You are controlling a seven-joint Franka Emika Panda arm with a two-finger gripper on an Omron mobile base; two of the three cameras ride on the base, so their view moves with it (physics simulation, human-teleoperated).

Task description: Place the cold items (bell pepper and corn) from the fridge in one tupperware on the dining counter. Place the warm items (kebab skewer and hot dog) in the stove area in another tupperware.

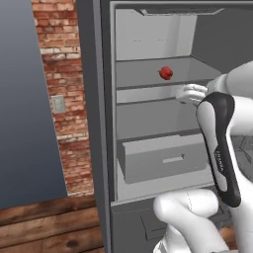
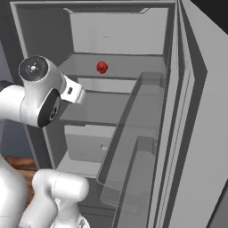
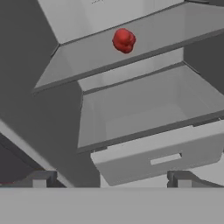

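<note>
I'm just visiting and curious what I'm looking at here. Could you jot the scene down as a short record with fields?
Place: open fridge with pale grey shelves
Upper shelf: one small red bell pepper, sitting alone
Lower shelf: nothing to be seen on it
Below: a drawer, pulled partly out
Door: swung open, with clear door bins
Hand: open, holding nothing, facing the shelves, apart from the pepper
Corn: not to be seen

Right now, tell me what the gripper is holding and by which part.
Nothing is held. The gripper is open, short of the fridge, and the bell pepper sits untouched on the upper shelf.
</note>
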